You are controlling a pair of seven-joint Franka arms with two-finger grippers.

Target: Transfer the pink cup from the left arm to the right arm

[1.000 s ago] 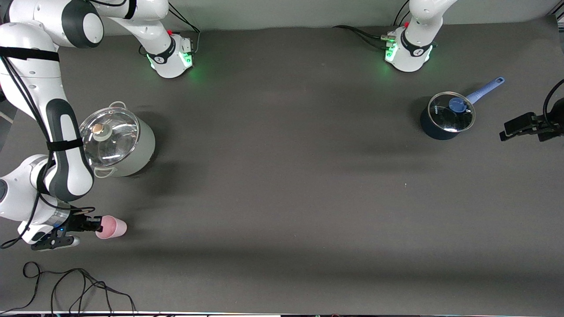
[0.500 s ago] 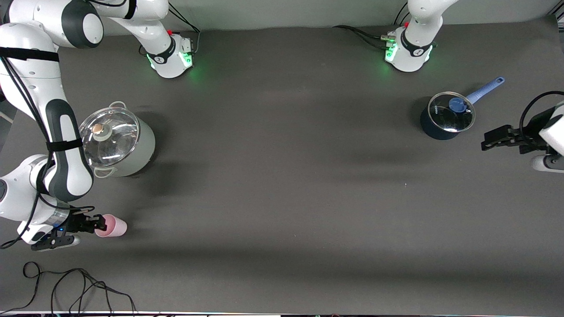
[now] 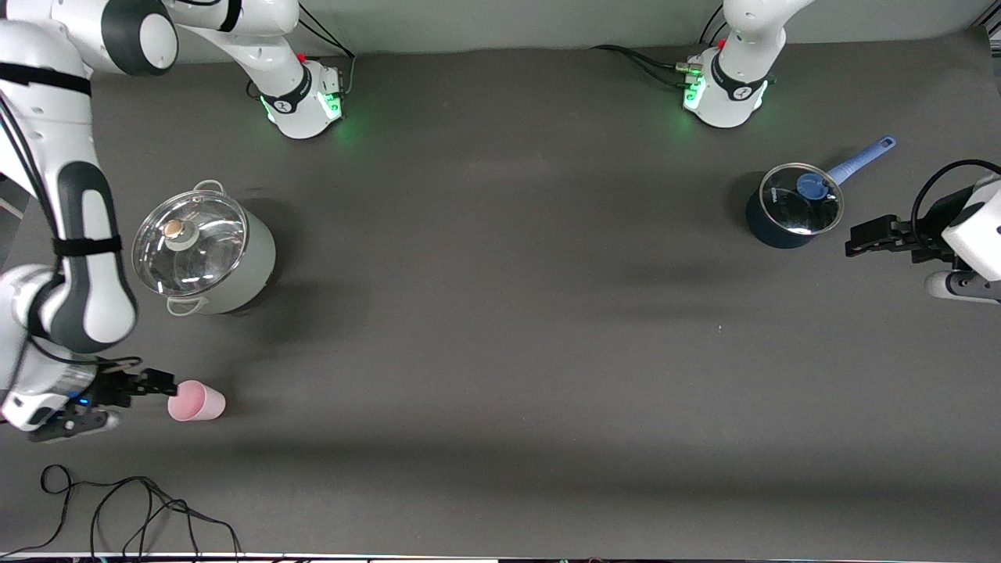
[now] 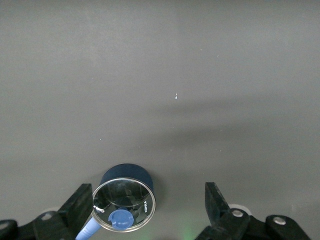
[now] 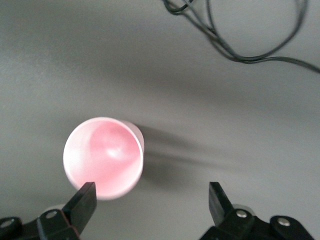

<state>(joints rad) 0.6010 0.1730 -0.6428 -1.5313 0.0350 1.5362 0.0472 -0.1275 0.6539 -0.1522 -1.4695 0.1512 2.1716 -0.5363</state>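
The pink cup rests on the table at the right arm's end, nearer the front camera than the grey pot. The right wrist view looks into its open mouth. My right gripper is open and empty, just beside the cup toward the table's end, with the cup off to one side of its jaws. My left gripper is open and empty, up in the air at the left arm's end, beside the dark blue saucepan. In the left wrist view the saucepan shows between its fingers.
A grey pot with a glass lid stands at the right arm's end, farther from the front camera than the cup. A loose black cable lies near the front edge and also shows in the right wrist view.
My right gripper has let go of the cup and drawn back from it toward the table's end. The cup stays on the table. My left gripper has moved in toward the saucepan.
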